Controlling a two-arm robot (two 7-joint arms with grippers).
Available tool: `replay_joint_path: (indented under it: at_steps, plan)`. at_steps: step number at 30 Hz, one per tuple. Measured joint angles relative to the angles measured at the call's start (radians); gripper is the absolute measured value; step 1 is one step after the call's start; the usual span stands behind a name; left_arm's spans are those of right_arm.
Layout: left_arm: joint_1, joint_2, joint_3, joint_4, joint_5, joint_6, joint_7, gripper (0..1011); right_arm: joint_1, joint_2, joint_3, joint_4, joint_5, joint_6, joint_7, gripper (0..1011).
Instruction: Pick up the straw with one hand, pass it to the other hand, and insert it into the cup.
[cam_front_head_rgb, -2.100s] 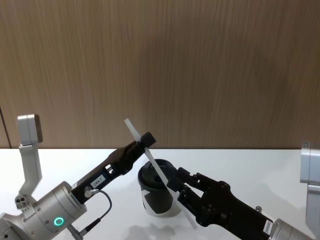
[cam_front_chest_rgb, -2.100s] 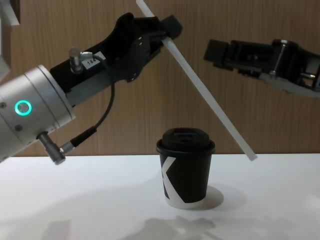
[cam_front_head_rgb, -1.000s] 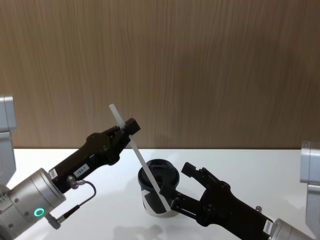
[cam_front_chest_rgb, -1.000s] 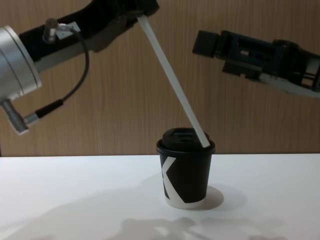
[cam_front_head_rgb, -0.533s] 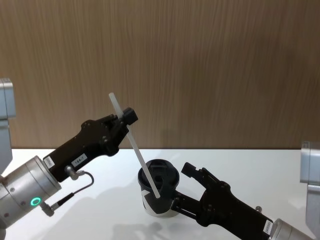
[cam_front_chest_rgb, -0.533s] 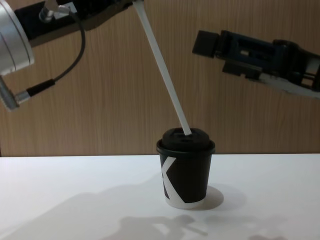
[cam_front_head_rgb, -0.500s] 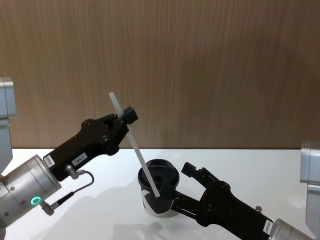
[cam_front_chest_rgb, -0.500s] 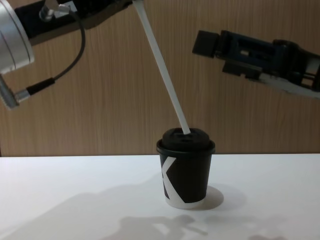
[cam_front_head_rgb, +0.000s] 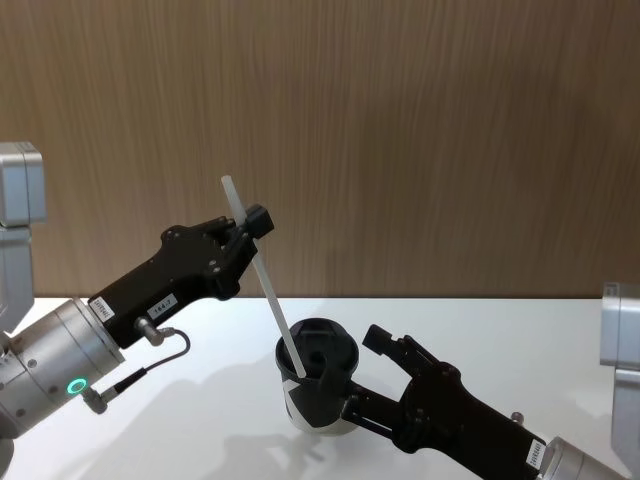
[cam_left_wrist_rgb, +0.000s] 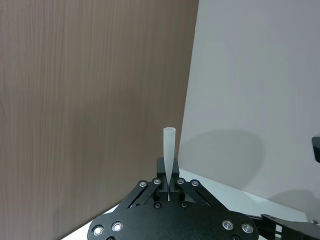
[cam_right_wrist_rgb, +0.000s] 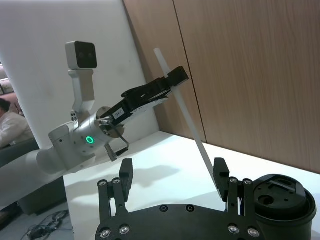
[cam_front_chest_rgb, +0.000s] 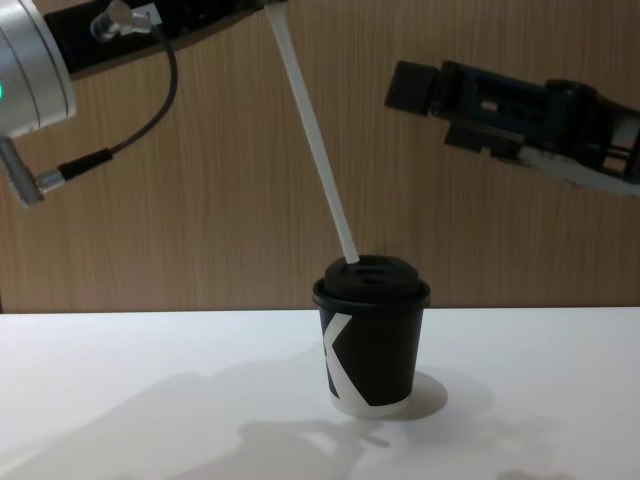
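At cup (cam_front_head_rgb: 312, 362) lid (cam_front_chest_rgb: 372, 274), just left of centre in chest view: straw (cam_front_head_rgb: 262, 285) tip sits right at the dome, can't tell if it's gone in. Straw is tilted, top leaning to 11. Left gripper (cam_front_head_rgb: 250, 225) clamped on straw near its top end. Right gripper (cam_front_head_rgb: 360, 372) fingers apart, idle at cup's 4 o'clock in head view. Risk: tip misaligned + push down → straw bows, slips in the grip, or tips the cup. Probably needs straightening first.
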Motion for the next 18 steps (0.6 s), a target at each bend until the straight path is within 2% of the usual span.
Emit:
replay_joint_path:
  at_steps: [18]
  plan:
    - [-0.044, -0.038, 0.007, 0.090, 0.026, -0.033, -0.033, 12, 0.000, 0.000, 0.000, 0.000, 0.000, 0.000, 0.000, 1001]
